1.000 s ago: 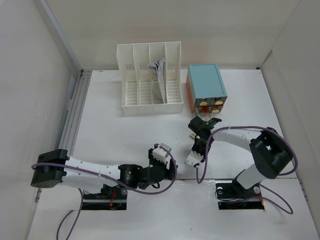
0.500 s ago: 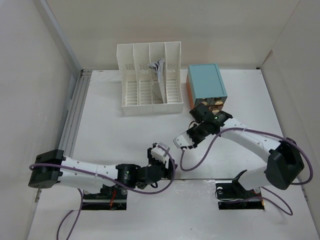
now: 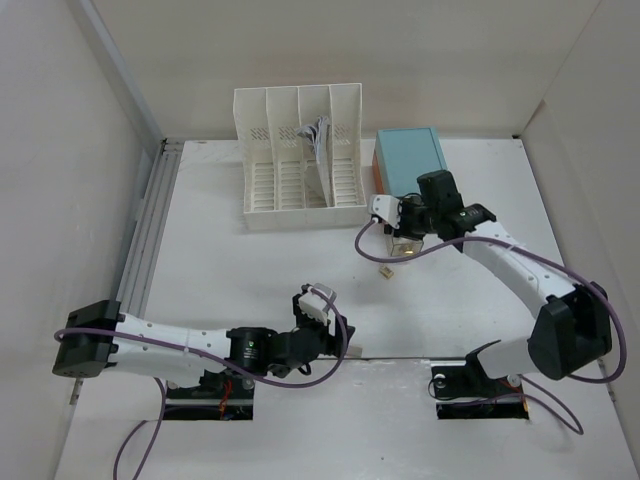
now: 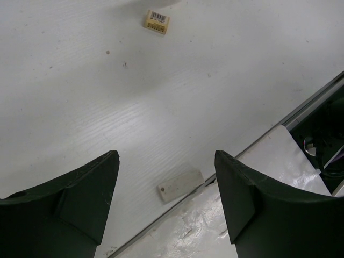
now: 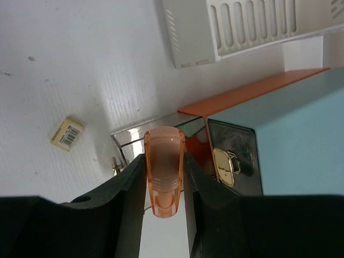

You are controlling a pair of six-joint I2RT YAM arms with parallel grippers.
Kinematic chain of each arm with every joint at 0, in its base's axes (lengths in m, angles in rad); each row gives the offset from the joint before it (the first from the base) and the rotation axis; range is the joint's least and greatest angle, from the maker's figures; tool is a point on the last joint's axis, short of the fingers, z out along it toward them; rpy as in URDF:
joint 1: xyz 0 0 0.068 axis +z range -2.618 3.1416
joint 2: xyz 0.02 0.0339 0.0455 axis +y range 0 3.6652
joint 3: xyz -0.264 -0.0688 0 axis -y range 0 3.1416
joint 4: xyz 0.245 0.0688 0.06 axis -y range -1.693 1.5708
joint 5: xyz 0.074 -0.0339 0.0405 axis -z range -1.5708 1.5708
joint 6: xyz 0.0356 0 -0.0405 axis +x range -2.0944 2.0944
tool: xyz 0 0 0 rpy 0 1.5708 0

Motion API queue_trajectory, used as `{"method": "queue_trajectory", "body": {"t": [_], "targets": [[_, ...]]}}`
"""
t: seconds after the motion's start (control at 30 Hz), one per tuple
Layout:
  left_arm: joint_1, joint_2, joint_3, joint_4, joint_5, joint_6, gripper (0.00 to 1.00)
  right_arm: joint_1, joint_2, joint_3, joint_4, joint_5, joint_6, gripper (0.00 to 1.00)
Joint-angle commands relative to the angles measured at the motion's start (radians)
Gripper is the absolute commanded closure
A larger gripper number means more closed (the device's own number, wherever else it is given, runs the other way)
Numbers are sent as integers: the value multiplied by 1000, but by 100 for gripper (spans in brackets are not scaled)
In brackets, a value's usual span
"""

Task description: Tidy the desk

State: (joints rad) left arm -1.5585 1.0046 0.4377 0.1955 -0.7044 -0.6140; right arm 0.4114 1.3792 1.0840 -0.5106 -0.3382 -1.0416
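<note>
White table (image 3: 230, 270) lies flat, its cut-out edge nearest the arm bases, with bare room across the left and centre. Right tool (image 5: 164, 177) clenches an orange translucent piece (image 5: 164, 156), held lengthwise toward the teal drawer box (image 5: 290, 134) near the far edge. Left tool (image 4: 165, 158) hangs released over the near edge.

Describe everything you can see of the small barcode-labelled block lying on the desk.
The block is a small, flat, tan-yellow rectangle with a white barcode label on its upper face. It lies flat on the white desk, on the near side of the teal-topped drawer box, apart from everything else; nothing grips it.
</note>
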Motion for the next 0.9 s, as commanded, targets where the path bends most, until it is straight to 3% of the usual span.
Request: {"method": "queue_trajectory", "body": {"t": [0.0,0.33,0.5,0.63,0.87], "targets": [[-5,-14,-10,35,-9,14,31,-13,14,-1,96,10,78,89],[-5,-14,-19,45,-9,14,31,-83,139,19,129,39,87,88],[-5,-14,-28,45,-9,14,31,-83,161,28,129,57,97,77],[-5,-14,-28,45,-9,14,31,-83,179,37,129,57,97,54],[-5,-32,-37,45,-9,14,31,-83,169,47,118,57,117,48]]}}
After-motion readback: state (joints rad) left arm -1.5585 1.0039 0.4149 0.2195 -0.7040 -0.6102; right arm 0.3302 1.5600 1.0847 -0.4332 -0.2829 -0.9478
